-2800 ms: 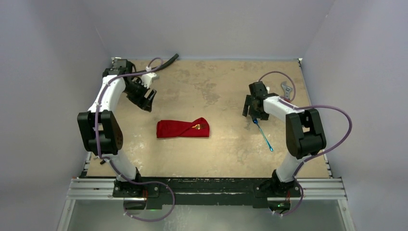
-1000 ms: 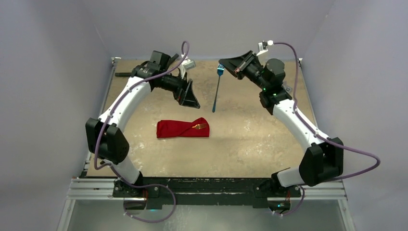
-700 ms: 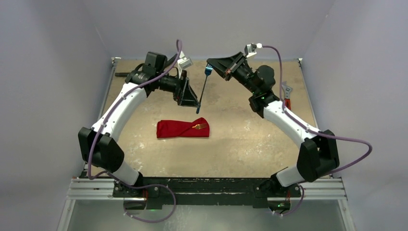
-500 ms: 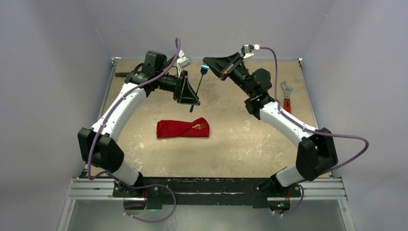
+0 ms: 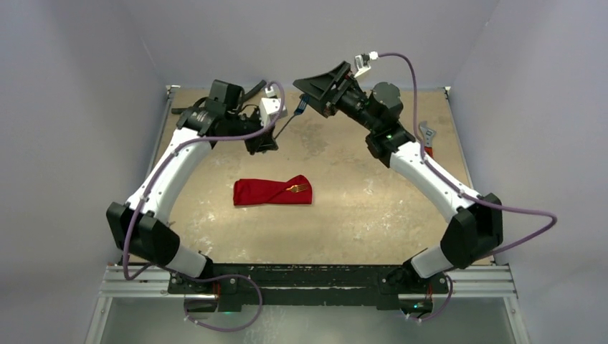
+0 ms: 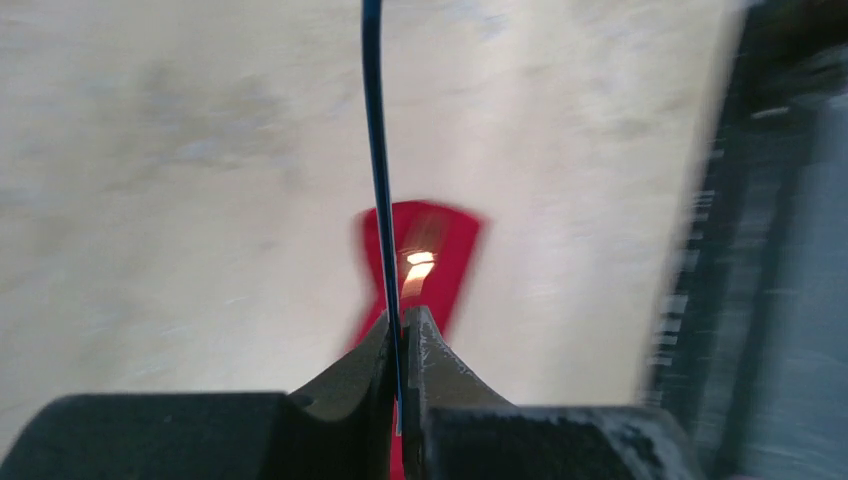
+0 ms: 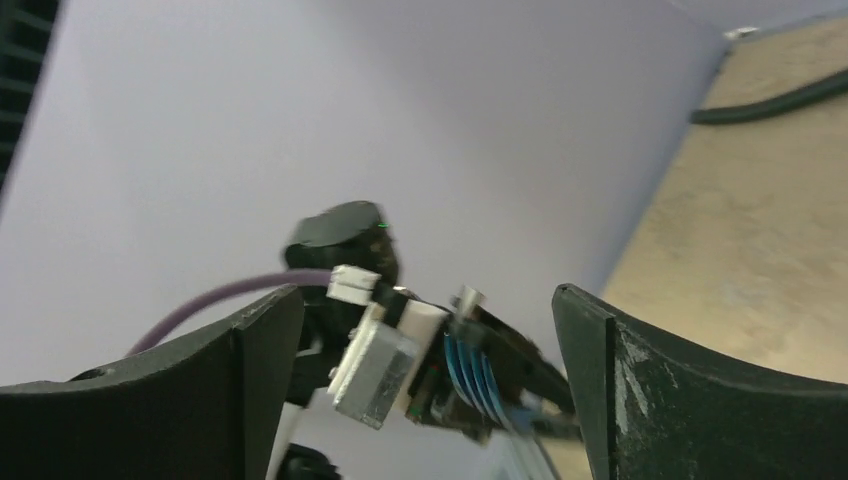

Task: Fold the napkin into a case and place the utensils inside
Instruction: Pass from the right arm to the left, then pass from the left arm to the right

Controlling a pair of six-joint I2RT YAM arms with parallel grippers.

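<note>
The red napkin point(image 5: 267, 193) lies folded as a long narrow case at the table's middle, and a gold utensil point(image 5: 296, 188) pokes out of its right end. My left gripper point(image 5: 263, 145) hangs above the table behind the case, shut on the handle end of a slim blue fork point(image 5: 290, 118). In the left wrist view, the fork handle point(image 6: 377, 170) runs straight up from the pinched left gripper point(image 6: 401, 318), with the napkin point(image 6: 445, 262) below. My right gripper point(image 5: 316, 92) stands open at the fork's head. The fork tines point(image 7: 475, 378) show between the wide-apart fingers of the right gripper point(image 7: 428, 292), touching neither.
A black curved hose point(image 5: 252, 89) lies at the back left edge, also visible as the hose point(image 7: 780, 98) in the right wrist view. An orange-handled wrench point(image 5: 428, 135) rests at the right, partly behind the right arm. Pale walls enclose the table on three sides.
The fork has passed from the right gripper to the left. The left jaws shut on its handle, the right jaws opened, and the left arm pulled slightly leftward with the fork tilted.
</note>
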